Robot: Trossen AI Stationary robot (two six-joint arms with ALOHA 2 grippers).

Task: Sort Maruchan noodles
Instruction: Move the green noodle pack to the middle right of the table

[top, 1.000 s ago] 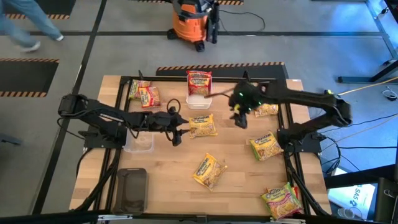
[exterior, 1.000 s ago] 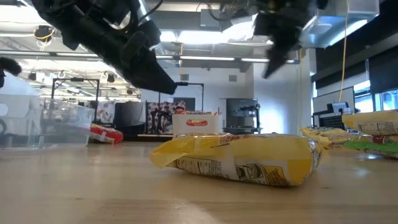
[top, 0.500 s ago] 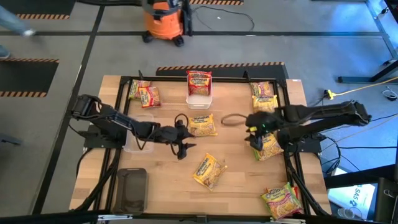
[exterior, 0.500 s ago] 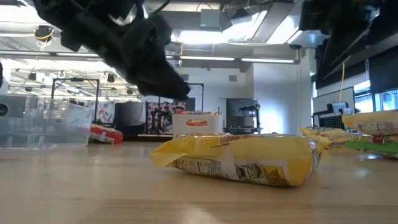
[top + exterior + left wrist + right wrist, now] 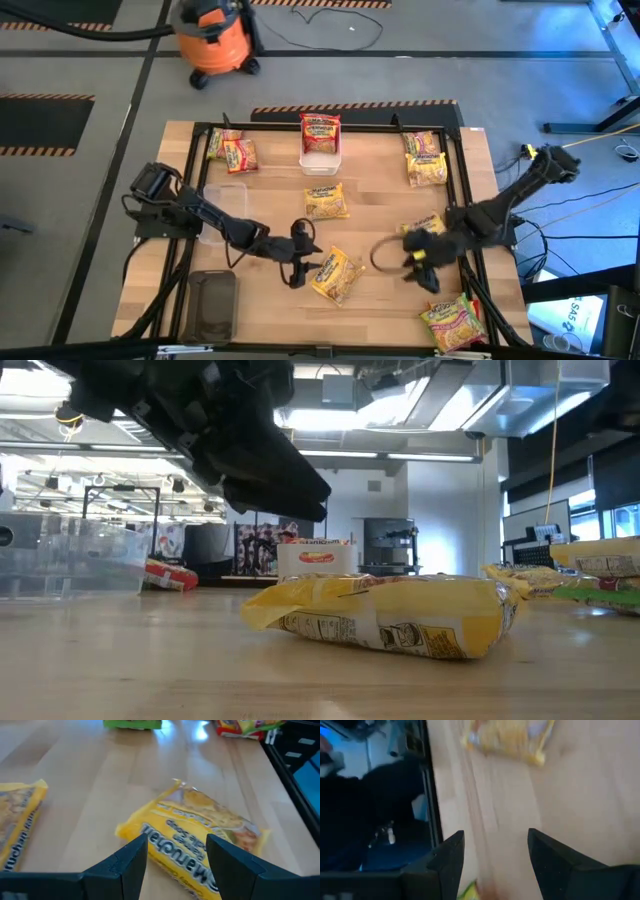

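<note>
Several yellow Maruchan packets lie flat on the wooden table. One (image 5: pixel 337 275) is near the middle of the near side, and it fills the low view's foreground (image 5: pixel 390 615). My left gripper (image 5: pixel 303 267) is open just left of it; in the left wrist view its fingers (image 5: pixel 177 842) stand either side of the packet's near end (image 5: pixel 195 850), and I cannot tell if they touch. My right gripper (image 5: pixel 415 262) is open above the table, beside a packet (image 5: pixel 428 228) partly under its arm. The right wrist view shows a blurred yellow packet (image 5: pixel 507 737) ahead of the open gripper (image 5: pixel 495 840).
Other packets: centre (image 5: pixel 325 200), far left pair (image 5: pixel 230 150), far right pair (image 5: pixel 425 160), near right corner (image 5: pixel 455 320), one standing in the white bin (image 5: pixel 320 160). A clear bin (image 5: pixel 225 200) and a dark tray (image 5: pixel 210 305) sit at the left. A black frame (image 5: pixel 465 200) rims the table.
My left gripper has moved toward the near edge and to the right, arriving at the near-centre packet. My right arm has swung from the far side of the table toward the near right. No packet has moved. An orange vacuum beyond the table has rolled left.
</note>
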